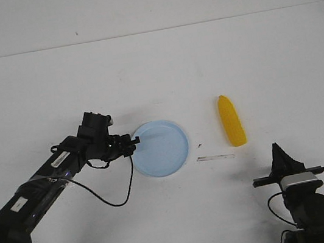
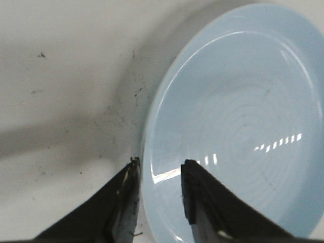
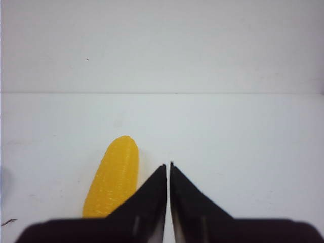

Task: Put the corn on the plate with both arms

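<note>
The pale blue plate (image 1: 167, 148) lies flat on the white table, left of centre. My left gripper (image 1: 132, 142) is at its left edge; in the left wrist view the gripper (image 2: 161, 166) straddles the plate's rim (image 2: 162, 152), one finger outside and one inside, not yet closed on it. The yellow corn (image 1: 231, 120) lies on the table right of the plate, pointed end away from me. My right gripper (image 1: 276, 151) is shut and empty, nearer me and right of the corn. The right wrist view shows that gripper (image 3: 168, 165) with the corn (image 3: 114, 174) beside its fingers.
A thin white strip (image 1: 216, 157) lies on the table between plate and corn, with a small dark mark (image 1: 199, 146) near it. The left arm's black cable (image 1: 115, 196) loops over the table below the plate's left side. The table's far edge meets a white wall.
</note>
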Controlling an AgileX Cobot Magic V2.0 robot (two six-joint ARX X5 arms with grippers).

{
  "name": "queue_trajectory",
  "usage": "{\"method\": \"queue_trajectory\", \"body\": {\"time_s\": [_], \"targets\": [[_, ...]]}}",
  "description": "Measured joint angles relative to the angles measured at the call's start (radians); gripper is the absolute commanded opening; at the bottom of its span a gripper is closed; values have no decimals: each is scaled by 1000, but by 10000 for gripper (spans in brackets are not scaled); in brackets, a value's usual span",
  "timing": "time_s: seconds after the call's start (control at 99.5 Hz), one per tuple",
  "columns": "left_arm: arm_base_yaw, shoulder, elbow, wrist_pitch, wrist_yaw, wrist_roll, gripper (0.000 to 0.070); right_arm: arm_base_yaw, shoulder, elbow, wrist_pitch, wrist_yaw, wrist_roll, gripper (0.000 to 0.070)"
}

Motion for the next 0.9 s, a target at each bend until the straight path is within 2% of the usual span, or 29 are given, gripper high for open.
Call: {"method": "queue_trajectory", "body": {"time_s": [0.09, 0.201, 0.442, 0.583, 0.713, 0.904], "targets": [[15, -63, 0, 18, -8, 14, 143, 0, 0, 0, 0, 0, 0, 7], [48, -158, -29, 96, -47, 58, 0, 0, 0, 0, 0, 0, 0, 7], [153, -391, -263, 393, -116, 242, 0, 0, 0, 0, 0, 0, 0, 7], [235, -562, -415, 538, -189, 355, 0, 0, 0, 0, 0, 0, 0, 7], [310, -731, -531, 602, -251, 419, 0, 0, 0, 0, 0, 0, 0, 7], [366, -987, -689, 602, -262, 443, 0, 0, 0, 0, 0, 0, 0, 7]]}}
